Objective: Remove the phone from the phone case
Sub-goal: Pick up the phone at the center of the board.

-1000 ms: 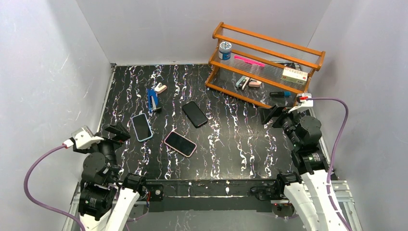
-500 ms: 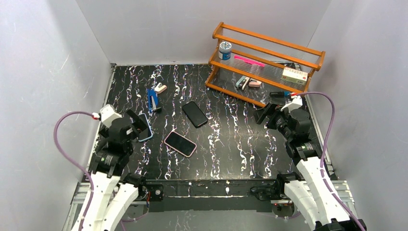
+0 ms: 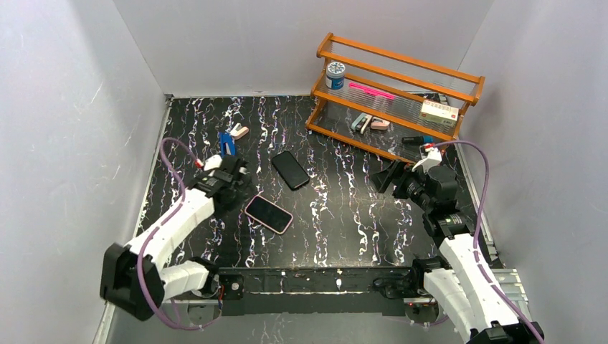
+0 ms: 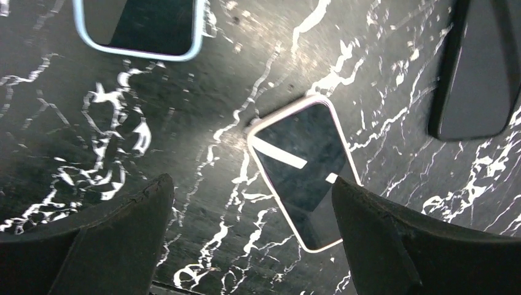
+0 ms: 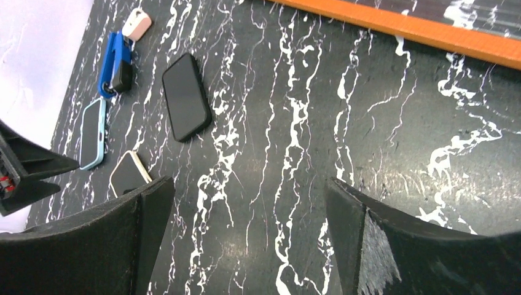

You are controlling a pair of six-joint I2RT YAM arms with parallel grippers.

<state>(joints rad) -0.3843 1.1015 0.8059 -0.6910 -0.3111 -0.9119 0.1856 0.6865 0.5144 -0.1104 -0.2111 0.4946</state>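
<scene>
Top view: the left gripper (image 3: 231, 179) hovers, jaws apart, just beside the pink-cased phone (image 3: 268, 213). The right gripper (image 3: 387, 175) is spread wide, empty, well away. The wooden rack (image 3: 406, 56) carries a tin (image 3: 335, 74), a marker (image 3: 371, 91) and a box (image 3: 439, 112). Left wrist: the pink-cased phone lies framed between the fingers, nothing pulled out yet, so the whole job remains. Right wrist: fingers spread, gripping nothing.

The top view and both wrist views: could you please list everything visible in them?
phone in pink case: one, black screen, table centre-left.
phone in light-blue case: one, left of the pink one.
black phone: one, mid-table.
blue stapler: one, far left; small pale item beside it.
wooden shelf: one, orange, far right; holds grey-lidded blue tin, pink pen, box, small items.
table: one, black marbled.
left gripper: one, black, open above the phone in pink case.
right gripper: one, black, open above bare table.
</scene>
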